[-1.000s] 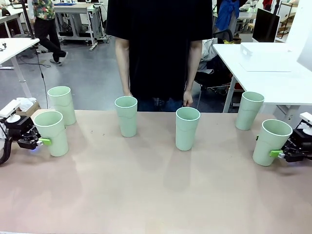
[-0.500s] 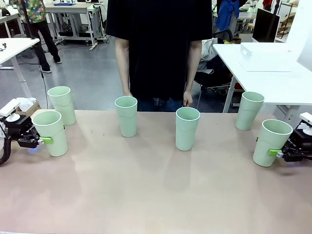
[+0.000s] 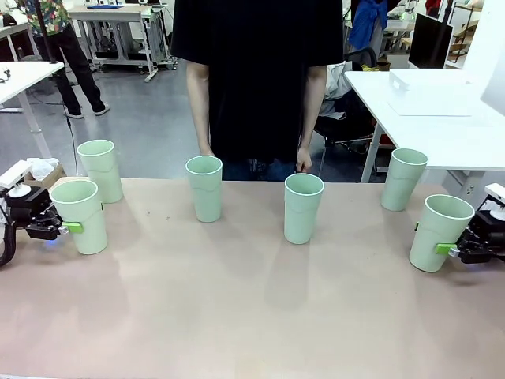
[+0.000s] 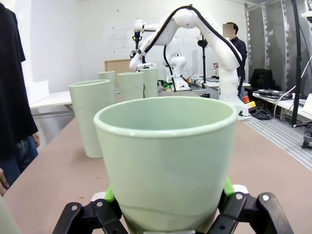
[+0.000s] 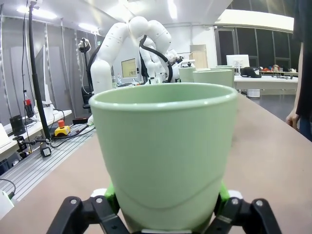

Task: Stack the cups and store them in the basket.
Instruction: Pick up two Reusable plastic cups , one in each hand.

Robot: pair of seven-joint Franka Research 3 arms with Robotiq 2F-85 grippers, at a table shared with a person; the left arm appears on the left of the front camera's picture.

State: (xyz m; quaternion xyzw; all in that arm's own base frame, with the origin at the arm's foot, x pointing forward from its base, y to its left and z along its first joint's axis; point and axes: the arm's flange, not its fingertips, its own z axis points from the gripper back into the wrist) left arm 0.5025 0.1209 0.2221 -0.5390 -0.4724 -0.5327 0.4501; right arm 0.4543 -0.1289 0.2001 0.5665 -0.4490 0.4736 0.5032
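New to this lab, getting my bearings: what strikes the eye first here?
Six pale green cups stand upright across the table. Each gripper grips one: the left gripper the left-end cup, the right gripper the right-end cup. A person in black stands at the far edge.

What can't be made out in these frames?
Left wrist view: left cup hides most of the left gripper's finger pads; the bottom edge cuts off its base.
Right wrist view: same with right cup and right gripper.
Front view: whether either held cup clears the table; right arm cut by the right edge.
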